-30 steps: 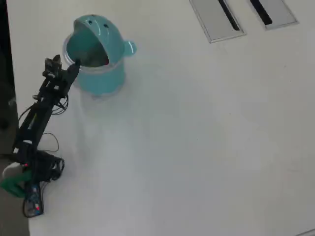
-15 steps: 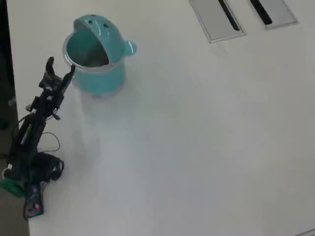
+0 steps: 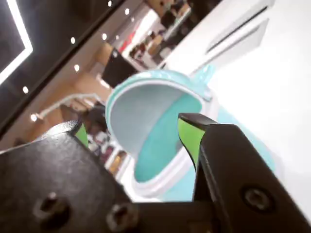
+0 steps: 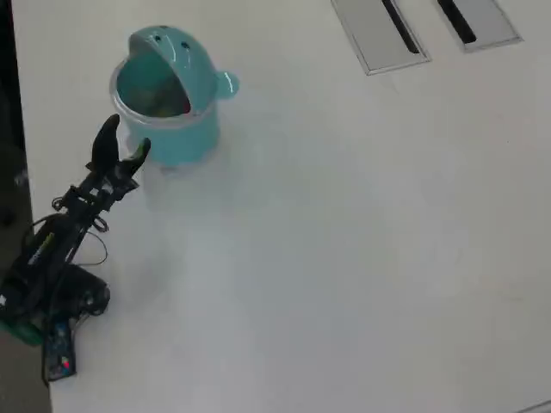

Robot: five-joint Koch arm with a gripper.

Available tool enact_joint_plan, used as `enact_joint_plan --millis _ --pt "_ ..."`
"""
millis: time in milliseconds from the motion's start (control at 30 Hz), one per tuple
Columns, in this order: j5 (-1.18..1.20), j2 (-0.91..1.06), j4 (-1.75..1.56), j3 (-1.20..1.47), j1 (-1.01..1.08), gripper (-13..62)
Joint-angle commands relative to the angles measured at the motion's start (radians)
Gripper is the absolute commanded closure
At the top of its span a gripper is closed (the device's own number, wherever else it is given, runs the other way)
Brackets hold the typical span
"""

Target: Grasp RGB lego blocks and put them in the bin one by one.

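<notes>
Overhead view showed the end effector [image 4: 120,142] spread open and empty just left of the teal bin [image 4: 176,129], which stood near the far left corner of the white bench [image 4: 344,241], its domed swing lid [image 4: 172,47] tipped back, apparently to receive blocks. Something red and yellowish lay inside; no blocks remained on the bench. Wrist view looked between green-padded fingertips [image 3: 189,136] into the bin [image 3: 160,145]. A second earlier the end effector had been at the rim; it had since drawn back nearer.
</notes>
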Motion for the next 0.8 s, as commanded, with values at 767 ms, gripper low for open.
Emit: enact_joint_plan --millis 767 --pt "0.489 0.077 -0.627 0.370 0.591 16.5"
